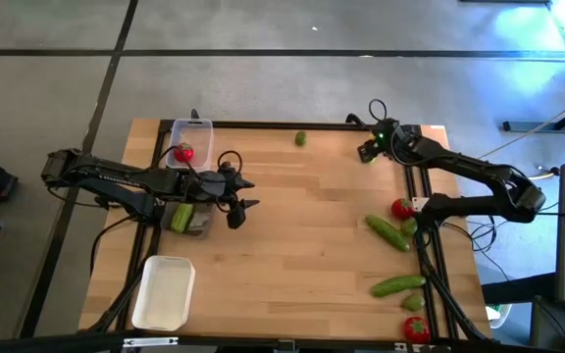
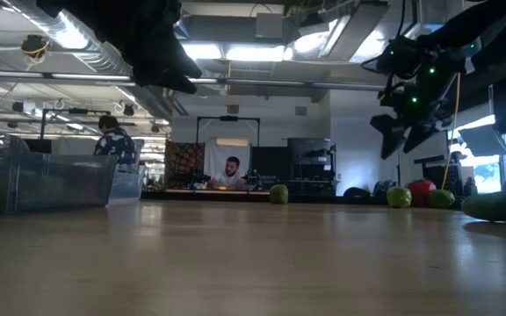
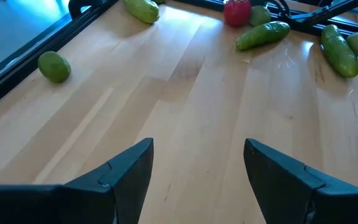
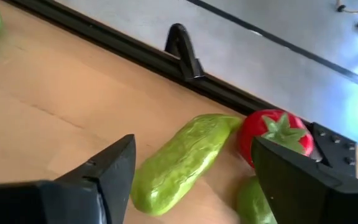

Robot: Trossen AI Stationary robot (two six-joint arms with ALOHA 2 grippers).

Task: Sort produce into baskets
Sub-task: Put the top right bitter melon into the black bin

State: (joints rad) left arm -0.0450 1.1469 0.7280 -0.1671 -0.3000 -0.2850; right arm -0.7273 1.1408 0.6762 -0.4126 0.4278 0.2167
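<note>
Sorting looked barely begun: one tomato (image 1: 183,153) sat in the clear basket (image 1: 201,126) at the bench's (image 1: 292,245) far left, a cucumber (image 1: 180,218) lay in the second clear basket just nearer, and the white basket (image 1: 164,292) held nothing I could see. Most produce lay along the right edge: a cucumber (image 4: 182,160) touching a tomato (image 4: 275,134), another cucumber (image 1: 397,285), another tomato (image 1: 416,328), and a lime (image 1: 301,138) alone at the far edge. The right pincer (image 4: 191,171) hung released near the bench's far right corner, apparently lining up a grasp. The left pincer (image 3: 197,168), also released and empty, hovered beside the clear baskets, I guessed ready for another piece.
</note>
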